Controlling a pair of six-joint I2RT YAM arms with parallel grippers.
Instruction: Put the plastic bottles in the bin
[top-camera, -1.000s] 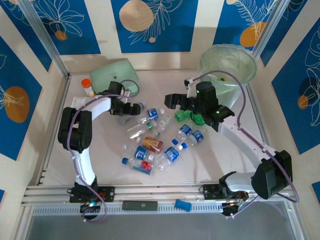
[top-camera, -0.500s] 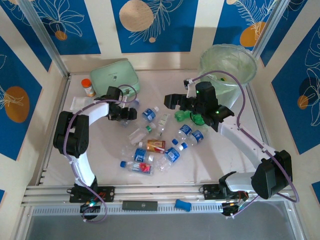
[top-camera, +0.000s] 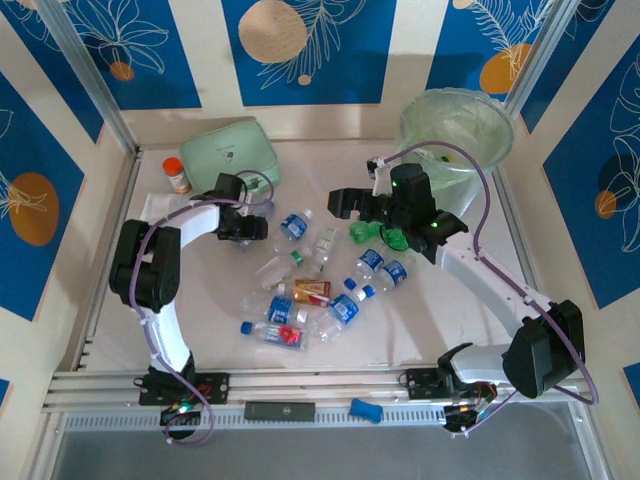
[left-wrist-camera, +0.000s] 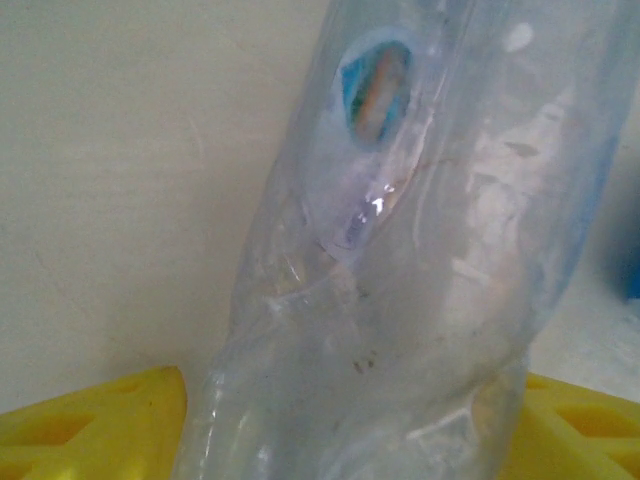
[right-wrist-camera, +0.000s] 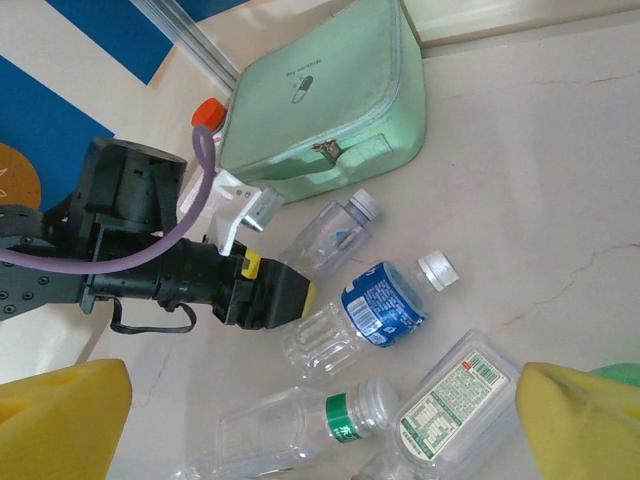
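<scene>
We see left gripper (top-camera: 256, 228) jaws flanking a clear bottle (left-wrist-camera: 420, 250), possibly clamped, can't tell; right gripper (right-wrist-camera: 320, 420) jaws wide apart

Case lettering: we are seeing one short dark line above a small pill sign (right-wrist-camera: 307, 84) on the mint-green case (right-wrist-camera: 330, 120), far ahead of the right claw (right-wrist-camera: 320, 420); it is too small to read.
Blue wrap: we are making out white print on the blue-wrapped bottle (right-wrist-camera: 378, 305) just ahead of that claw; no word is coming clear.
White label: we are finding a block of fine print on the white-labelled bottle (right-wrist-camera: 452, 397) beside its right finger, illegible.
Green band: we are noticing pale marks on the green-banded bottle (right-wrist-camera: 290, 425) between its fingers, unreadable.
Oval sticker: we are seeing a blue, streaked oval sticker (left-wrist-camera: 375, 85) on the clear bottle (left-wrist-camera: 420, 300) between the left claw (left-wrist-camera: 340, 430) fingers, with no legible letters.
</scene>
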